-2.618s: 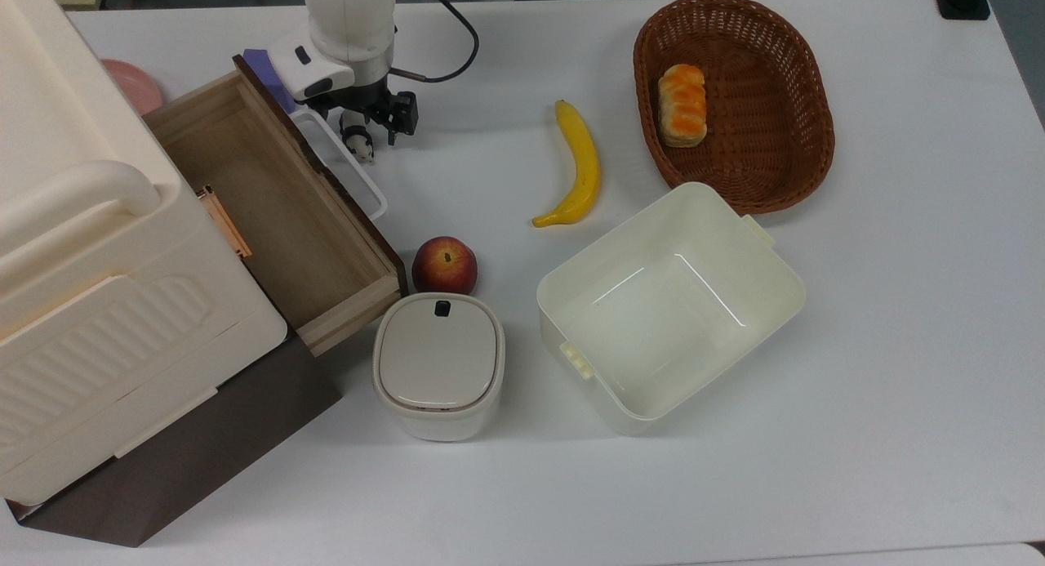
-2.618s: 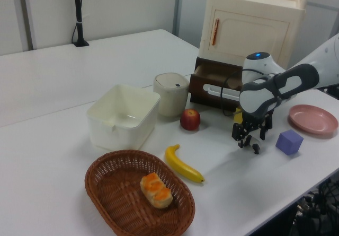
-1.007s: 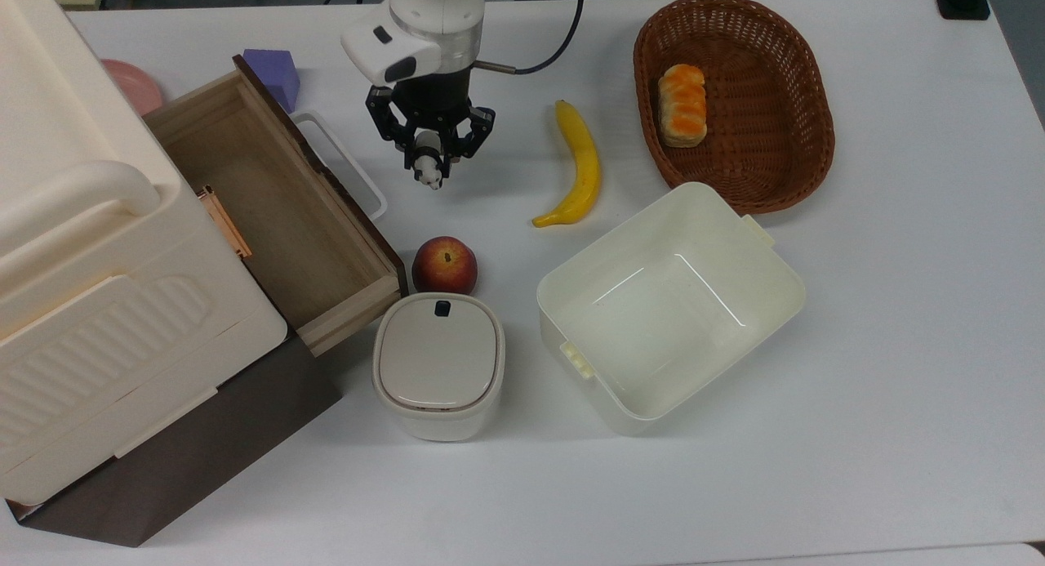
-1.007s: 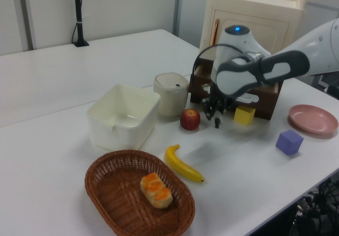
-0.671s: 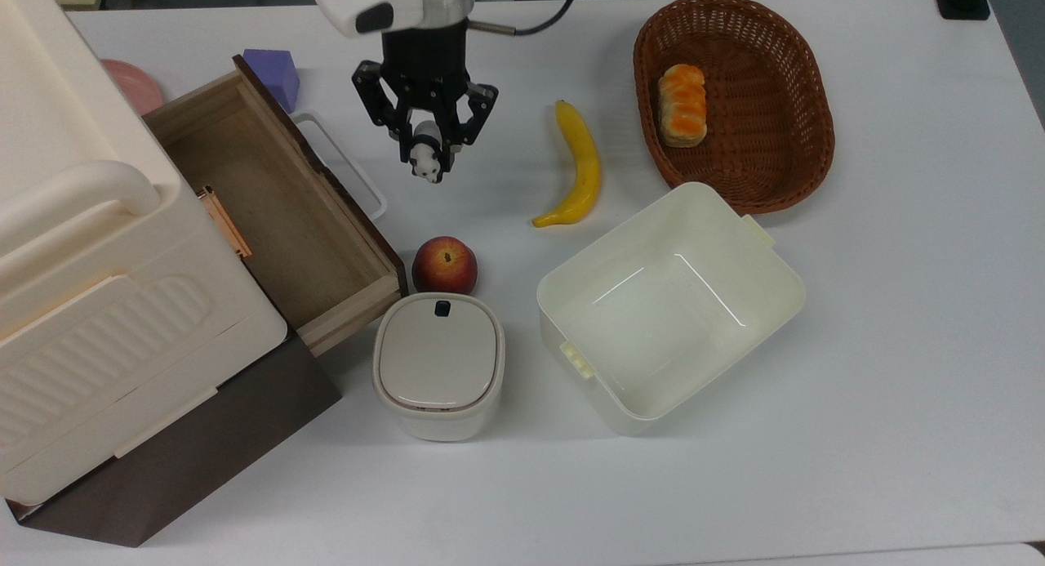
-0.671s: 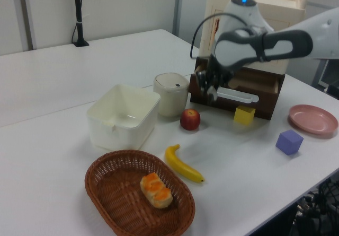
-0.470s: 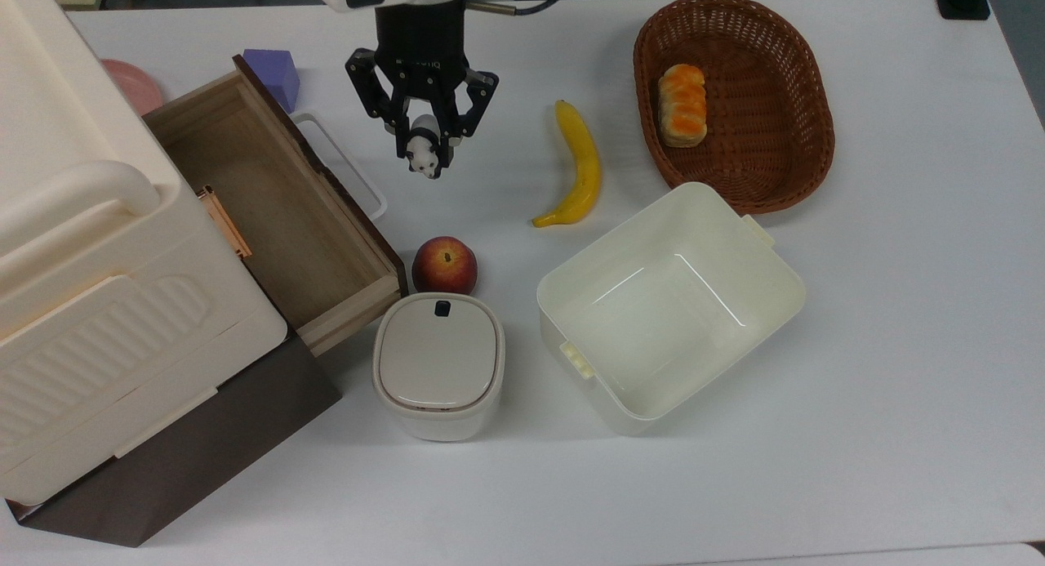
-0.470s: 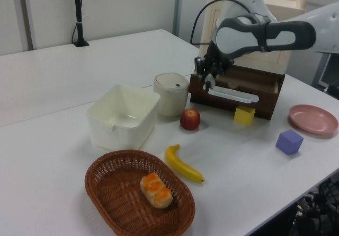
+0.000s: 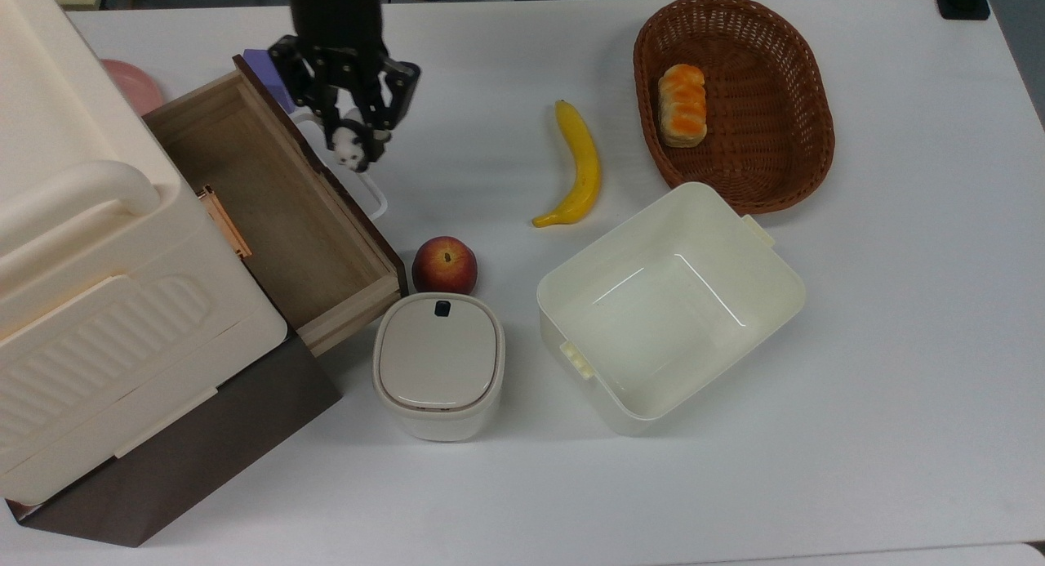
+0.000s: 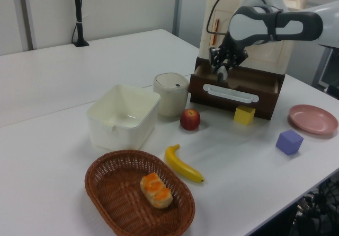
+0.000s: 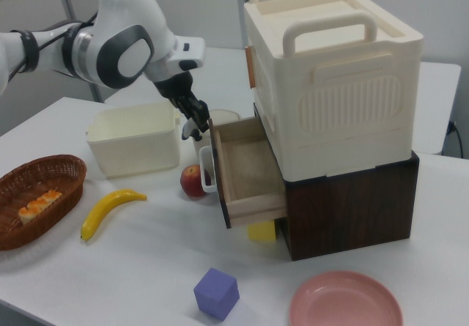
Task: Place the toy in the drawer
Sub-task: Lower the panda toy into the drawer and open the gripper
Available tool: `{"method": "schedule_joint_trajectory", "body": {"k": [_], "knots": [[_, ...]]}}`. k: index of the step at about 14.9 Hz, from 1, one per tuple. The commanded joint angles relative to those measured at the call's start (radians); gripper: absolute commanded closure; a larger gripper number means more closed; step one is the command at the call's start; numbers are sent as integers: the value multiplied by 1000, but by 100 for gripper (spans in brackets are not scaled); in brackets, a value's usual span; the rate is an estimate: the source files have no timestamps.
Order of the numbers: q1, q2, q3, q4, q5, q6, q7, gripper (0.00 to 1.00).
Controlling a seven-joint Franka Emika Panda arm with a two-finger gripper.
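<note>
The robot's black two-finger hand [image 9: 356,145] has swung across from the open table near the yellow banana [image 9: 576,168] to the front edge of the long light-wood drawer [image 9: 269,198] with its dark brown front panel and white loop handle [image 9: 371,192]. Half a second ago it hung well clear of the drawer on the banana side; now, in the top view, it sits over the handle and the front panel, raised above them. That puts the carry stage nearly done: judging by the top view, a short further shift toward the cabinet should bring the load over the drawer's open cavity, which lies just past the hand on the side away from the banana.

The fingers are pinched on the tiny black-and-white panda figurine [image 9: 349,151], which hangs from their tips, in the air and touching nothing else. The left view shows the hand [image 10: 222,72] just above the brown front, and the right view shows it [image 11: 193,127] just outside that front, beside the drawer's opening.

The toy is very small next to the red apple [image 9: 445,265] that lies on the table below the hand in the top view: a white body with dark ears and eye patches, face turned outward from the fingers
</note>
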Motion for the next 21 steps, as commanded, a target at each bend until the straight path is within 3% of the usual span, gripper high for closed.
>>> {"method": "schedule_joint_trajectory", "body": {"k": [1,5,10,17,18,19,20,21], "knots": [[-24,-9,-53,14,31,-34,-93,75],[-47,-1,-113,28,33,-32,-156,75],[-94,54,-115,17,31,-31,-217,75],[-96,81,-115,0,20,-29,-237,74],[-96,81,-115,0,20,-31,-237,70],[-96,81,-115,0,20,-31,-237,53],[-94,81,-115,0,20,-31,-234,17],[-93,81,-115,2,20,-32,-233,0]]}}
